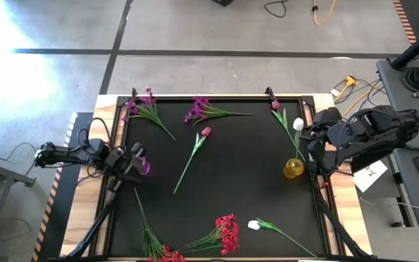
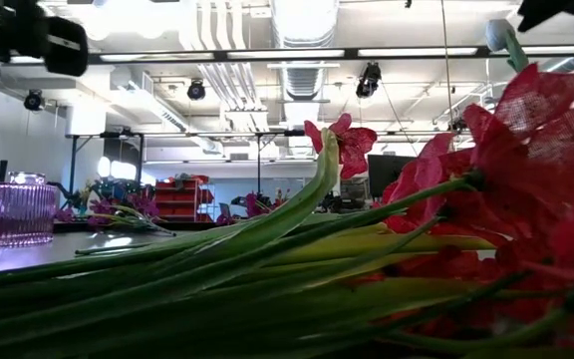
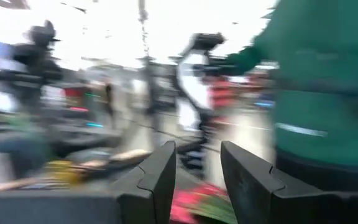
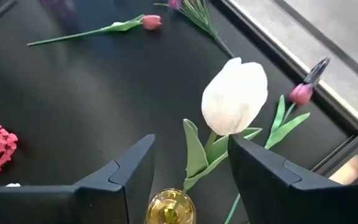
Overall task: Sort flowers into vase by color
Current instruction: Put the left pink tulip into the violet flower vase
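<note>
White tulip (image 4: 235, 96) stands upright, stem down in the yellow vase (image 4: 169, 208), between the spread fingers of the right gripper (image 4: 191, 174) at the mat's right edge; fingers are apart from the stem. Left gripper (image 3: 194, 171), fingers spread, hovers at the left edge by a purple vase (image 1: 143, 166). Purple clusters (image 1: 142, 105) lie nearest the left arm, stems slanting toward centre.

High view: straight down on black mat (image 1: 217, 189). Low view: table-level, close behind red-pink flower cluster (image 2: 526, 189), shared with high view (image 1: 228, 233). Wrist views look past own fingers.
</note>
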